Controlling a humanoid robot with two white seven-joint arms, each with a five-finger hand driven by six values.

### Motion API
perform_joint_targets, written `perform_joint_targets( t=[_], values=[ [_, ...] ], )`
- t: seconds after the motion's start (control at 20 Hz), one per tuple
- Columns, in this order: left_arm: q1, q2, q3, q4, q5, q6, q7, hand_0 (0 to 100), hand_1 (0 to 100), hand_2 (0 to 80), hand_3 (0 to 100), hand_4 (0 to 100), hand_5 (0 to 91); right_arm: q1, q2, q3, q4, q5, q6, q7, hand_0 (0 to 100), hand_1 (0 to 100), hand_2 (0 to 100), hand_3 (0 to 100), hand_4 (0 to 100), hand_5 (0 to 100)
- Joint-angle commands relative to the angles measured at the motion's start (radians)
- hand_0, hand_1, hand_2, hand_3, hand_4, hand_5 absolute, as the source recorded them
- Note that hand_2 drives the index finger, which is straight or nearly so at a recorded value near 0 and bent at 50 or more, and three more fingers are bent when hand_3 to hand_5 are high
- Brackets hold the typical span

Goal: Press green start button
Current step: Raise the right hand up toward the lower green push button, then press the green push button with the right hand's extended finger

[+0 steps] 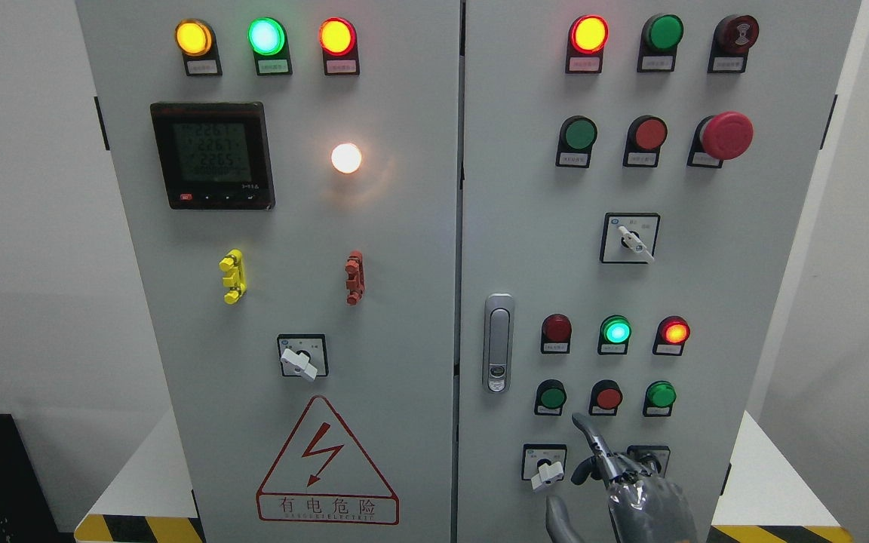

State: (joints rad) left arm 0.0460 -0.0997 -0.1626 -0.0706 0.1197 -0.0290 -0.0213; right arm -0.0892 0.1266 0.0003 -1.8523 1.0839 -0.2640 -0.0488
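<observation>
1. Right hand (pixel 631 483) rises from the bottom edge with its index finger (pixel 589 431) extended and the other fingers curled, clamped on nothing; this pose suits a single-point press.
2. Fingertip sits just below the bottom button row, between the green start button (pixel 552 395) and the red button (pixel 608 397), touching neither.
3. Green button lies up-left of the tip on the right cabinet door (pixel 706 302).
4. Left hand is not visible.

Right hand (pixel 634 490) is dark grey metallic, glossy, with a smooth rounded back. Fingers (pixel 587 431) are slim and segmented, with visible knuckle joints, tapering to rounded tips; no cables or markings readable.
</observation>
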Motion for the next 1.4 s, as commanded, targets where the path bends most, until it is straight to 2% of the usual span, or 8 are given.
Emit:
perform_joint_targets(
  t=[0.0, 1.35],
  values=[
    [0.0, 0.0, 0.0, 0.0, 0.0, 0.0, 0.0, 12, 56, 0.0, 0, 0, 0.0, -0.027, 0.001, -0.02, 0.056, 0.014, 0.002, 0.001, 62, 39, 0, 60, 61, 56],
    [0.0, 0.0, 0.0, 0.0, 0.0, 0.0, 0.0, 12, 56, 0.0, 0, 0, 0.0, -0.116, 0.005, -0.017, 0.174, 0.019, 0.012, 0.006, 65, 39, 0, 61, 61, 56]
  ],
)
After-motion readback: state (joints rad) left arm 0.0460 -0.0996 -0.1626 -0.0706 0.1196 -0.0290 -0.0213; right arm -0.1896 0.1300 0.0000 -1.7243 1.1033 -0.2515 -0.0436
